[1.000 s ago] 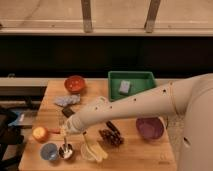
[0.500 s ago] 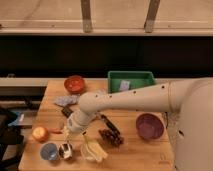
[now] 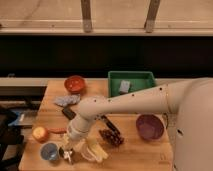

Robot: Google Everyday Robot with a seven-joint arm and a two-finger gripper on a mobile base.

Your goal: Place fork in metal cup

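The metal cup (image 3: 65, 153) is a small shiny cup near the table's front left edge, between a light blue cup (image 3: 49, 150) and a pale cup with bananas (image 3: 93, 151). My gripper (image 3: 70, 144) hangs right over the metal cup, at the end of the white arm that reaches in from the right. A thin silvery sliver at the cup's mouth looks like the fork (image 3: 67, 157), standing upright in the cup. Whether the gripper is touching it I cannot tell.
On the wooden table (image 3: 130, 155) are a red bowl (image 3: 75, 83), a green bin (image 3: 131, 82), a purple bowl (image 3: 150, 126), a black-handled knife (image 3: 111, 125), a brown clump (image 3: 111, 137), an orange fruit (image 3: 40, 133), a grey packet (image 3: 67, 100) and a small black object (image 3: 69, 112).
The arm has shifted slightly and the wrist has turned a little, while the gripper stays above the metal cup. Nothing else on the table has moved.
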